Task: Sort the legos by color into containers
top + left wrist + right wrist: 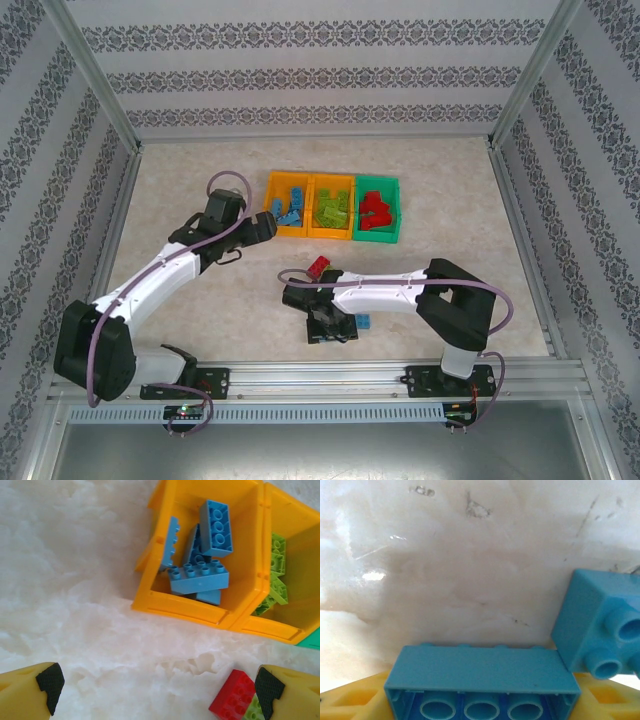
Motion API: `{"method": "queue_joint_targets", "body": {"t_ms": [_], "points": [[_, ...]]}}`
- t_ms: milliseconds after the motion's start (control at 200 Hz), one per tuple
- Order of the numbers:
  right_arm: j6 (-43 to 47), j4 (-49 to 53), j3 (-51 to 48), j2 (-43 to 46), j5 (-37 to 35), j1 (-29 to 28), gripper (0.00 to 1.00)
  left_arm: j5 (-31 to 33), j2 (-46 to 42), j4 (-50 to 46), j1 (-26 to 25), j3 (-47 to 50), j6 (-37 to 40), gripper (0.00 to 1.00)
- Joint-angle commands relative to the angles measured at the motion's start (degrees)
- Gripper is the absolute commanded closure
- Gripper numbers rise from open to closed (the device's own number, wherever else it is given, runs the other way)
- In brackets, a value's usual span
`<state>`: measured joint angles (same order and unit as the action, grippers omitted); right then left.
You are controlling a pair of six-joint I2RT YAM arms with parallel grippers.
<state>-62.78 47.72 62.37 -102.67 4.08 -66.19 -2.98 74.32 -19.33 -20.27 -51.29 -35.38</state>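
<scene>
Fingers of the right gripper are clamped on both ends of a long sky-blue studded plastic brick, well short of the bins. Another blue brick crowds its right end, so I'd lift straight up, then head for the orange plastic bin of blues. Left gripper hangs wide open beside that bin.

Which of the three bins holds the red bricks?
The green bin, rightmost in the row, holds red bricks; the left orange bin holds blue, the middle orange bin lime.
</scene>
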Motion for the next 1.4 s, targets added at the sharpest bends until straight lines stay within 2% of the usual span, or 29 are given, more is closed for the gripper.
{"method": "queue_joint_targets", "body": {"t_ms": [0, 115, 355, 654, 829, 1019, 1204, 1394], "points": [[-0.69, 2.27, 0.33, -0.40, -2.20, -0.96, 0.42, -1.19, -1.85, 1.87, 1.70, 2.16, 0.31, 0.00], [0.07, 3.50, 2.27, 0.23, -4.29, -0.87, 0.48, -1.53, -2.60, 1.69, 2.61, 3.75, 0.37, 0.00], [7.59, 3.84, 10.94, 2.13, -7.12, 1.79, 0.47, -0.45, -5.94, -0.32, 3.52, 6.58, 0.37, 0.00], [24.06, -5.10, 22.64, 1.18, -5.00, 14.98, 0.46, 2.75, -10.32, -3.42, 3.66, 10.86, -0.54, 0.00], [30.45, -9.00, 33.77, -6.85, -0.11, 23.26, 0.47, 3.14, -12.20, -4.86, 3.60, 12.91, -1.27, 0.00], [33.51, -6.81, 52.87, -21.51, 5.65, 28.33, 0.47, 1.77, -13.06, -4.94, 3.63, 15.55, -3.25, 0.00], [32.36, -5.03, 66.72, -33.17, 9.17, 31.09, 0.47, -0.92, -14.62, -4.32, 3.40, 17.35, -5.31, 0.00], [31.65, -4.48, 73.63, -38.95, 11.26, 32.24, 0.42, -0.22, -16.09, -5.31, 3.09, 17.57, -6.34, 0.00]]}}
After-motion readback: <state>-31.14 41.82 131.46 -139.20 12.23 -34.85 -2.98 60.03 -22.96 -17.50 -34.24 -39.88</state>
